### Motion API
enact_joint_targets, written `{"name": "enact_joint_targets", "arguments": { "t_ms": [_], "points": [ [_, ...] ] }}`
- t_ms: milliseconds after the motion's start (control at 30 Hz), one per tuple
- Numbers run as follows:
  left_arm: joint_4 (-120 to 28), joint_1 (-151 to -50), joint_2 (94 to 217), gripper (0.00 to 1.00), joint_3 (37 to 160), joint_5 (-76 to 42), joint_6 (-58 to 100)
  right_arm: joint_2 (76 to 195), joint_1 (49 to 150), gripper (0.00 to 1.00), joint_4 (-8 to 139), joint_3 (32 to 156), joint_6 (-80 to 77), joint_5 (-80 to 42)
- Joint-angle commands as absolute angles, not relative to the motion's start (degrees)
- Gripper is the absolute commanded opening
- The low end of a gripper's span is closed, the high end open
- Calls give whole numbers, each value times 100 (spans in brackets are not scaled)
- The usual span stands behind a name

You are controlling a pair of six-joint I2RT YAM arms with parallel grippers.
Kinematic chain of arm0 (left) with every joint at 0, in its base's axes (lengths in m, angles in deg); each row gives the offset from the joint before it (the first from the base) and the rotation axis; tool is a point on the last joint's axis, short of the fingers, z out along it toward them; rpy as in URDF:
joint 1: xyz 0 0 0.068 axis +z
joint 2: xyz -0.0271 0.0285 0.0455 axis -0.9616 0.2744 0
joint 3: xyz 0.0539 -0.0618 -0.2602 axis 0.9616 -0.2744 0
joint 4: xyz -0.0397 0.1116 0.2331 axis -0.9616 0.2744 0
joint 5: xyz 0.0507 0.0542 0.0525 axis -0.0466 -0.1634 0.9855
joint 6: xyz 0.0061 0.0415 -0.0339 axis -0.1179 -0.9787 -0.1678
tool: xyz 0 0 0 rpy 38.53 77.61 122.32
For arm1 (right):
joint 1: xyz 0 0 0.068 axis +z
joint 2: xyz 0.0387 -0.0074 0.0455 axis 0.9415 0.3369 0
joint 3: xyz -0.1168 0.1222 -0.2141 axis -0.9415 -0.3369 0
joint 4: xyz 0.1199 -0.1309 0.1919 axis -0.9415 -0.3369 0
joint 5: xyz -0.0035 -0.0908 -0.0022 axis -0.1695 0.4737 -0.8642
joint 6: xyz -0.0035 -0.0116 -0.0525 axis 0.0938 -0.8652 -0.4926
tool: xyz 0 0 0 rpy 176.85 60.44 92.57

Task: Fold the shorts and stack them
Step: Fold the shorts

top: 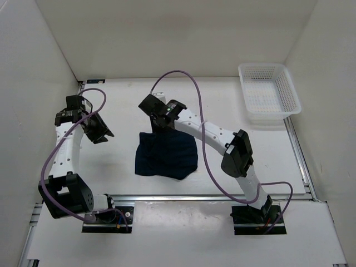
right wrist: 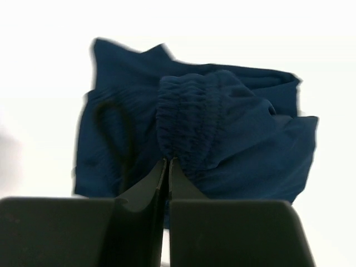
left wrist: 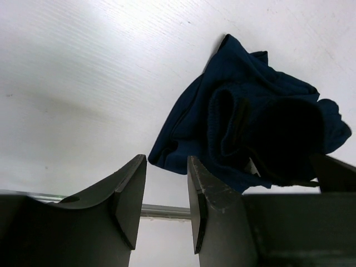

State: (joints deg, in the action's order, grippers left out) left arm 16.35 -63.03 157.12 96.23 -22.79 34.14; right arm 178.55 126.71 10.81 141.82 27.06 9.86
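The dark navy shorts lie bunched in a rough square at the middle of the table. My right gripper sits at their far edge. In the right wrist view its jaws are pressed together at the gathered waistband, which puckers up to the tips. A thin dark drawstring loop lies on the fabric to the left. My left gripper hovers left of the shorts, apart from them. In its wrist view it stands open and empty, with the shorts beyond it to the right.
A white mesh basket stands at the far right corner of the table. White walls close in the left, back and right sides. A metal rail runs along the table's near edge, in front of the arm bases.
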Motion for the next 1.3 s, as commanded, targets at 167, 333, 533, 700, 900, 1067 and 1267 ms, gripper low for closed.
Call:
{"name": "enact_joint_targets", "arguments": {
  "t_ms": [167, 333, 533, 700, 900, 1067, 1267],
  "points": [
    [2096, -6239, 15129, 47, 9935, -2150, 3253, 18250, 12981, 0, 1246, 14786, 2628, 560],
    [2149, -6239, 15066, 47, 9988, -2044, 3305, 18584, 12981, 0, 2455, 14384, 2505, -55],
    [2149, -6186, 14952, 50, 9935, -2044, 3376, 18973, 12981, 6, 2398, 14534, 2250, -619],
    [2035, -6186, 15084, 53, 9935, -2297, 3428, 17954, 12981, 49, 2986, 13349, 2197, -488],
    [1614, -6739, 15505, 55, 9988, -2641, 3489, 16006, 12981, 70, 3338, 11801, 2275, 241],
    [1200, -7808, 16329, 58, 9988, -2606, 3823, 14616, 12920, 70, 3277, 10333, 2574, 1102],
    [734, -8584, 17603, 86, 10418, -2395, 4140, 13638, 12568, 70, 3031, 9278, 2970, 1262]
  ]
}}
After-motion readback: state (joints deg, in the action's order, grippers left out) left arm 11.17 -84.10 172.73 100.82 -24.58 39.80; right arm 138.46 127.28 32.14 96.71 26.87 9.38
